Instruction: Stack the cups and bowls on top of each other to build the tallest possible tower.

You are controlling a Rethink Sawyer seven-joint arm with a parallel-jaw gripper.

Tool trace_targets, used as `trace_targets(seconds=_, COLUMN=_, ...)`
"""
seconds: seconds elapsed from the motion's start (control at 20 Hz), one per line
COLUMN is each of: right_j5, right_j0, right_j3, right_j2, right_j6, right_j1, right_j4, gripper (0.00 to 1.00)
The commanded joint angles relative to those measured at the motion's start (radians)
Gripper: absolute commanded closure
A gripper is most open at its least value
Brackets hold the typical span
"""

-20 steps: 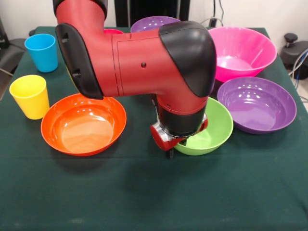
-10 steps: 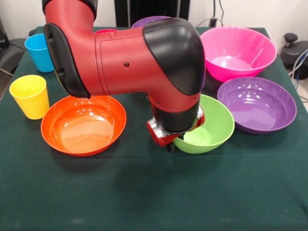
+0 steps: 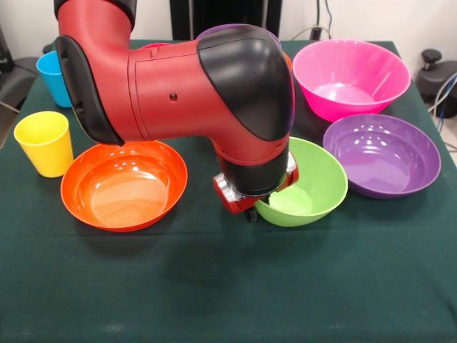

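Note:
My gripper (image 3: 250,213) hangs under the big red and black arm, at the left rim of the green bowl (image 3: 308,187). It looks shut on that rim, and the bowl sits slightly raised and tilted. A wide orange bowl (image 3: 123,187) lies to the left of it. The yellow cup (image 3: 44,143) and the blue cup (image 3: 48,71) stand at the far left. The large pink bowl (image 3: 350,78) and a purple bowl (image 3: 380,156) are on the right. The arm hides most of another purple bowl (image 3: 223,28). No tower shows.
The green tablecloth (image 3: 228,286) covers the table. The arm's bulky elbow (image 3: 235,86) blocks the middle of the view. A thin red rim (image 3: 158,46) peeks out behind it. Dark equipment stands past the table's right edge.
The arm has shifted left and a little up. The green bowl has risen slightly with it. The blue cup is now more hidden behind the arm.

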Motion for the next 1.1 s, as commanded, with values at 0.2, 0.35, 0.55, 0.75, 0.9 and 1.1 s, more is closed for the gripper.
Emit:
trace_targets(seconds=0.2, right_j5=0.072, right_j0=-0.008, right_j3=0.071, right_j2=-0.075, right_j6=-0.174, right_j1=0.021, right_j4=0.001, gripper=1.00)
trace_targets(seconds=0.35, right_j5=0.047, right_j0=-0.011, right_j3=0.094, right_j2=-0.082, right_j6=-0.167, right_j1=0.011, right_j4=0.008, gripper=1.00)
trace_targets(seconds=0.55, right_j5=0.032, right_j0=-0.010, right_j3=0.108, right_j2=-0.084, right_j6=-0.175, right_j1=0.000, right_j4=0.010, gripper=1.00)
trace_targets(seconds=0.75, right_j5=0.028, right_j0=-0.010, right_j3=0.093, right_j2=-0.074, right_j6=-0.193, right_j1=0.021, right_j4=0.012, gripper=1.00)
trace_targets(seconds=0.9, right_j5=0.013, right_j0=-0.008, right_j3=0.100, right_j2=-0.077, right_j6=-0.155, right_j1=0.028, right_j4=0.020, gripper=1.00)
trace_targets(seconds=1.1, right_j5=-0.015, right_j0=-0.008, right_j3=0.111, right_j2=-0.071, right_j6=-0.155, right_j1=0.027, right_j4=0.025, gripper=1.00)
